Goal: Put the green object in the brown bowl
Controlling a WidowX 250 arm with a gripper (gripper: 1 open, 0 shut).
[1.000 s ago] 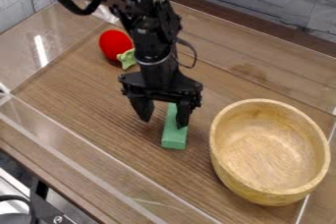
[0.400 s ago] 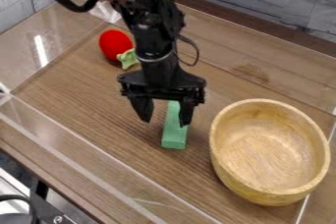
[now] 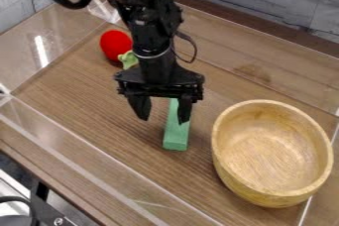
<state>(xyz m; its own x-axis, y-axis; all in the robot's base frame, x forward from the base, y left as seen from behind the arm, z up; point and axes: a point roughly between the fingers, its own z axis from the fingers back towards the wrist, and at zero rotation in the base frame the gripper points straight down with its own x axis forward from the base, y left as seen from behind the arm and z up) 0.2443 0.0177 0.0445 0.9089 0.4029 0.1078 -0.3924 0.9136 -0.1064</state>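
Single black arm enters from the upper left of the frame and reaches down to the middle of the wooden table point(image 3: 252, 66). Gripper point(image 3: 161, 114) points straight down, fingers spread wide apart, nothing clamped between them. One finger point(image 3: 142, 110) stands left of centre, the other sits right of it, over the upper end of the green object point(image 3: 176, 131).

Green object: flat bar, lying on the table just below centre frame, long axis running roughly top to bottom with a slight lean. Its upper end sits between or just under the open fingers; contact cannot be judged from this view.

Brown bowl point(image 3: 303, 184): lower right of the frame, upright, near the bar's right side but not touching it.

Red strawberry toy point(image 3: 114, 43): upper left of centre, behind the arm, partly hidden by it.
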